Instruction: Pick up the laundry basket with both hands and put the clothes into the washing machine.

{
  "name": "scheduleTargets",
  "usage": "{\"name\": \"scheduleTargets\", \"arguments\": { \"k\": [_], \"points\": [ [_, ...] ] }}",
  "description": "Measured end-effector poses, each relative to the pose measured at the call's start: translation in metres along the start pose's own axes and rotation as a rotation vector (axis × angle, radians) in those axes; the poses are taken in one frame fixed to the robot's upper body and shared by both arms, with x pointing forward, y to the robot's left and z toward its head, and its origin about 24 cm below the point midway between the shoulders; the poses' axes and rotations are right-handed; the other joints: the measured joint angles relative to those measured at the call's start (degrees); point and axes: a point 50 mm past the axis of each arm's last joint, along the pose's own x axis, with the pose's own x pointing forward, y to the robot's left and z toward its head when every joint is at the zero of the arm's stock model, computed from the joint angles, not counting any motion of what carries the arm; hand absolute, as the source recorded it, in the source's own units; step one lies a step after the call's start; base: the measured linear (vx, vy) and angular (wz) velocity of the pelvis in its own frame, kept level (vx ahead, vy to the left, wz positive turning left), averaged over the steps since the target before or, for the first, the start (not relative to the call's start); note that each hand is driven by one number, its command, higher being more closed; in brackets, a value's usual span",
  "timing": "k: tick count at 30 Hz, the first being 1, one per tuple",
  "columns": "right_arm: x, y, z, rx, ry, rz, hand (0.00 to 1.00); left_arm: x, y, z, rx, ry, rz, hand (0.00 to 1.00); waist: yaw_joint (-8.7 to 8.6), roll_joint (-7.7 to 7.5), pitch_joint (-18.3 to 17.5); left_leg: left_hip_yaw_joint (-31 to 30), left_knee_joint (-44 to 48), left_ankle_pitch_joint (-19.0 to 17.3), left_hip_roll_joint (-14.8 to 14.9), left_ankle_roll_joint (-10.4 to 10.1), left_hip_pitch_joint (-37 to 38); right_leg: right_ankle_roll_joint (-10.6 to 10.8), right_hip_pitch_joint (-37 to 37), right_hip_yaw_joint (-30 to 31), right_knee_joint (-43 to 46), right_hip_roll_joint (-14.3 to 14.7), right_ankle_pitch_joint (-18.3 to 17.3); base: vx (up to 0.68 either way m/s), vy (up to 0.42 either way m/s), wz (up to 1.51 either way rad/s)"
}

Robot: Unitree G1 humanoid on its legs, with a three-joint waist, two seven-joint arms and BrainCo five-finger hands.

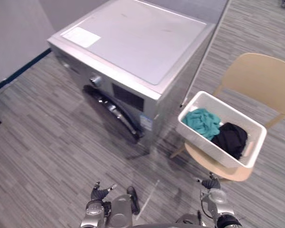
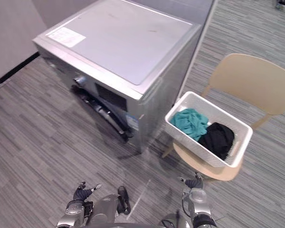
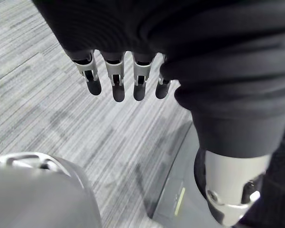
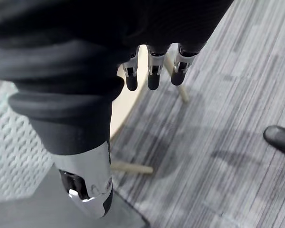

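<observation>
A white laundry basket (image 1: 198,134) stands on the seat of a beige chair (image 1: 263,78), just right of the washing machine. In it lie a teal garment (image 1: 203,121) and a black garment (image 1: 231,137). The silver washing machine (image 1: 137,42) has a dark round door (image 1: 115,111) on its front, which faces my left. My left hand (image 3: 115,78) hangs low over the floor, fingers straight and holding nothing. My right hand (image 4: 153,71) also hangs open, close to the chair's seat edge (image 4: 128,104) and the basket's mesh wall (image 4: 9,142).
Grey striped carpet (image 1: 47,142) spreads in front of the machine and round the chair. A pale wall with a dark skirting strip (image 1: 19,71) runs along the left. The chair's wooden leg (image 4: 133,167) shows below my right hand.
</observation>
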Motion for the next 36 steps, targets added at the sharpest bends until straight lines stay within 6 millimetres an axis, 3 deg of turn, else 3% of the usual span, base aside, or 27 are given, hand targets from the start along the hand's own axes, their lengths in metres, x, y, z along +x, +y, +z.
{"name": "scheduleTargets", "arguments": {
  "k": [1,4,6,7,8,9,11,14,20,22,28,30,36],
  "points": [
    [-0.001,0.006,0.000,-0.032,-0.007,0.026,0.00,0.000,0.001,-0.002,0.012,0.004,0.000,0.00,-0.71,0.50,0.3,-0.9,-1.3,0.0,-0.4,0.0,0.9,-0.2,-3.7,5.9,5.0,2.1,-1.8,-0.04,0.232,0.15],
    [-0.006,0.016,-0.006,-0.049,0.000,0.059,0.00,-0.001,0.003,-0.005,0.016,0.011,0.003,0.00,-0.97,0.74,0.6,-5.7,-7.5,0.9,-3.7,-0.1,3.3,6.2,-9.4,15.8,4.1,12.8,-6.9,0.00,0.129,0.43],
    [-0.007,0.019,-0.005,-0.078,-0.014,0.075,0.00,-0.002,0.001,-0.006,0.019,0.010,-0.003,0.00,-1.05,0.66,0.7,-7.7,-9.9,1.9,-5.3,-1.1,4.1,7.4,-11.4,20.5,-1.0,19.0,-7.6,0.07,0.036,0.75],
    [-0.008,0.022,-0.003,-0.098,-0.029,0.084,0.00,-0.002,-0.001,-0.005,0.026,0.007,-0.009,0.00,-1.89,0.50,0.8,-8.7,-10.2,2.9,-6.1,-1.2,4.1,7.4,-11.5,22.8,-4.0,21.0,-7.5,0.11,-0.020,1.17],
    [-0.009,0.024,0.000,-0.107,-0.049,0.091,0.00,-0.002,-0.002,-0.003,0.038,-0.004,-0.015,0.00,-2.72,-0.04,1.0,-9.5,-10.0,3.8,-7.0,-1.6,3.9,7.2,-11.2,24.1,-6.0,21.3,-7.1,0.11,-0.070,1.49],
    [-0.010,0.023,0.006,-0.125,-0.086,0.094,0.00,-0.002,-0.008,0.002,0.034,-0.022,-0.025,0.00,-2.95,0.15,1.2,-10.8,-8.8,4.1,-7.7,-1.3,2.9,5.4,-10.8,24.3,-6.2,21.0,-6.6,0.11,-0.076,1.36],
    [-0.009,0.025,0.022,-0.148,-0.152,0.108,0.00,-0.003,-0.014,0.007,0.018,-0.050,-0.031,0.00,-1.83,0.89,0.8,-13.4,-8.6,4.8,-7.6,-2.0,1.6,5.5,-10.8,22.6,-7.8,21.5,-6.9,0.14,-0.068,0.83],
    [-0.012,0.040,0.048,-0.155,-0.252,0.164,0.00,-0.004,-0.013,0.007,0.022,-0.055,-0.030,0.00,-1.21,0.89,0.8,-17.1,-10.1,7.6,-7.4,-0.5,0.7,4.9,-9.3,19.0,-10.4,22.2,-6.7,0.16,-0.114,0.61],
    [-0.017,0.063,0.085,-0.177,-0.377,0.222,0.00,-0.005,-0.020,0.013,0.039,-0.087,-0.055,0.00,-0.23,1.12,0.8,-20.8,-12.9,9.7,-7.3,-2.3,1.5,4.4,-7.0,15.9,-12.6,22.9,-6.4,0.10,-0.104,0.34],
    [-0.019,0.067,0.106,-0.162,-0.437,0.223,0.00,-0.004,-0.022,0.019,0.036,-0.108,-0.058,0.00,0.31,1.90,1.3,-22.1,-14.6,11.2,-7.4,-2.7,1.0,4.2,-7.4,14.6,-13.5,22.9,-6.3,0.02,-0.079,0.22],
    [-0.021,0.057,0.165,-0.124,-0.597,0.100,0.00,-0.005,-0.025,0.036,0.022,-0.180,-0.050,0.00,1.12,4.61,3.4,-25.8,-18.9,15.9,-7.5,-3.3,-2.2,3.1,-11.3,11.4,-13.0,22.7,-5.8,-0.05,-0.069,0.33],
    [-0.022,0.047,0.190,-0.121,-0.663,0.034,0.00,-0.006,-0.028,0.037,0.027,-0.186,-0.059,0.00,2.42,6.00,4.6,-26.1,-20.8,17.2,-7.6,-3.1,-2.7,2.4,-13.3,11.4,-11.2,22.2,-6.2,-0.12,-0.045,0.08],
    [-0.028,0.039,0.231,-0.104,-0.757,-0.004,0.00,-0.006,-0.027,0.042,0.011,-0.208,-0.053,0.00,2.82,6.45,7.8,-26.9,-22.7,19.0,-7.6,-3.3,-3.9,1.7,-16.1,10.8,-8.8,21.6,-6.6,-0.17,-0.047,0.10]
  ]
}}
